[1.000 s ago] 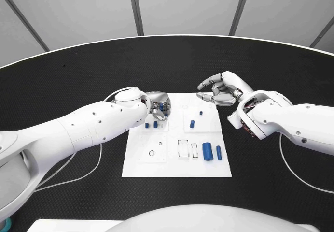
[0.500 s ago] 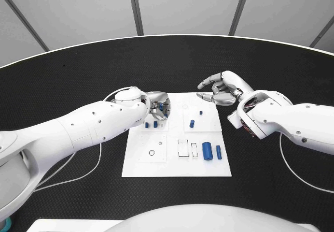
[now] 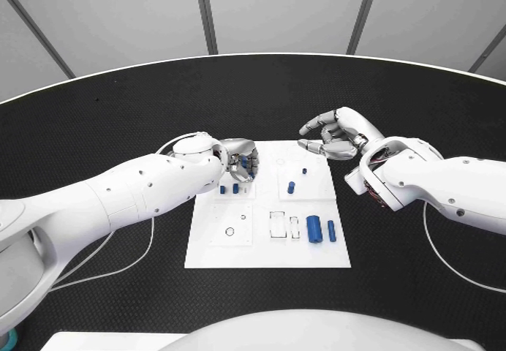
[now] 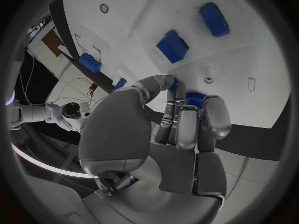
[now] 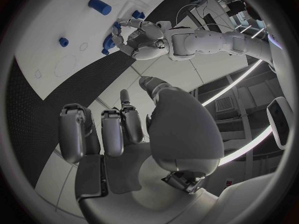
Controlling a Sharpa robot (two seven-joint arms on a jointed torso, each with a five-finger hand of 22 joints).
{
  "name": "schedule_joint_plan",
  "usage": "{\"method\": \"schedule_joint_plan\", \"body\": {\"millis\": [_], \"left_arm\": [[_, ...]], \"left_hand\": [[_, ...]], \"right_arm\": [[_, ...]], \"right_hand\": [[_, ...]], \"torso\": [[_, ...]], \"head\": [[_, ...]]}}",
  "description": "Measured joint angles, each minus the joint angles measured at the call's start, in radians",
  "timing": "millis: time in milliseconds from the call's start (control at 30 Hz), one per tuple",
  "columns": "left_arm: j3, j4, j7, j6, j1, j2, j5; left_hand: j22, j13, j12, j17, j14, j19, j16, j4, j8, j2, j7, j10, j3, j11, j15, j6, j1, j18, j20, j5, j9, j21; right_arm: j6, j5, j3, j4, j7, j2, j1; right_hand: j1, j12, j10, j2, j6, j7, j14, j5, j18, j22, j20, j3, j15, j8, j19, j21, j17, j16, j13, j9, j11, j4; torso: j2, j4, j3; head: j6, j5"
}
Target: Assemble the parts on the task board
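Left hand (image 3: 238,162) over the task board's (image 3: 267,248) far-left corner, fingers pinching a blue part (image 4: 194,99). More blue parts stand mid-board and lie near its right edge. Right hand (image 3: 335,135) hovers off the far-right corner, fingers curled, holding nothing.

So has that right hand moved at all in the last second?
No. The right hand hovers at the same spot beside the far right corner of the white task board.

Board (image 3: 264,248) white, faint dark outlines. Parts (image 3: 314,226) blue. Surface (image 3: 126,110) black, fine dotted weave, pale rim. Left hand (image 3: 238,161) silver, blue part (image 4: 194,99) between fingers. Right hand (image 3: 335,136) silver. Arms (image 3: 126,194) white.
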Motion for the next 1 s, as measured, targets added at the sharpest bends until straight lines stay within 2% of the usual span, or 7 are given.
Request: {"method": "schedule_joint_plan", "body": {"millis": [433, 833, 1000], "left_arm": [[0.000, 0.039, 0.003, -0.020, 0.000, -0.032, 0.021], [0.001, 0.111, -0.007, -0.038, 0.002, -0.090, 0.037], [0.003, 0.147, -0.011, -0.050, 0.003, -0.122, 0.042]], "left_hand": [[0.002, 0.000, -0.015, -0.007, 0.000, 0.000, 0.000, 0.000, -0.012, -0.001, 0.001, 0.015, 0.000, -0.001, 0.000, 0.014, 0.001, 0.000, 0.000, 0.000, -0.001, 0.000], [0.003, 0.000, -0.026, -0.015, 0.000, 0.003, 0.000, -0.003, -0.018, -0.007, 0.000, 0.024, 0.002, -0.002, 0.000, 0.021, -0.003, 0.001, -0.003, 0.000, -0.004, 0.000], [0.003, 0.000, -0.026, -0.019, -0.004, 0.003, 0.000, -0.003, -0.018, -0.008, 0.000, 0.024, 0.002, -0.002, -0.004, 0.021, -0.004, 0.001, -0.003, 0.000, -0.003, 0.000]], "right_arm": [[-0.003, 0.000, 0.000, -0.008, 0.003, 0.003, 0.000], [-0.004, 0.000, 0.000, -0.018, 0.006, 0.004, 0.000], [-0.005, 0.000, 0.000, -0.021, 0.007, 0.004, 0.000]], "right_hand": [[0.000, 0.000, 0.000, 0.000, 0.000, 0.000, 0.000, 0.000, 0.000, 0.000, 0.000, 0.000, 0.000, 0.000, 0.000, 0.000, 0.000, 0.000, 0.000, 0.000, 0.000, 0.000], [0.000, 0.000, 0.000, 0.000, 0.000, 0.000, 0.000, 0.000, 0.000, 0.000, 0.000, 0.000, 0.000, 0.000, 0.000, 0.000, 0.000, 0.000, 0.000, 0.000, 0.000, 0.000], [0.000, 0.000, 0.000, 0.000, 0.000, 0.000, 0.000, 0.000, 0.000, 0.000, 0.000, 0.000, 0.000, 0.000, 0.000, 0.000, 0.000, 0.000, 0.000, 0.000, 0.000, 0.000]], "torso": [[-0.002, 0.0010, -0.0011], [-0.007, 0.0012, -0.0018], [-0.012, 0.0023, -0.0035]], "head": [[0.004, 0.004], [0.010, 0.010], [0.011, 0.012]]}}
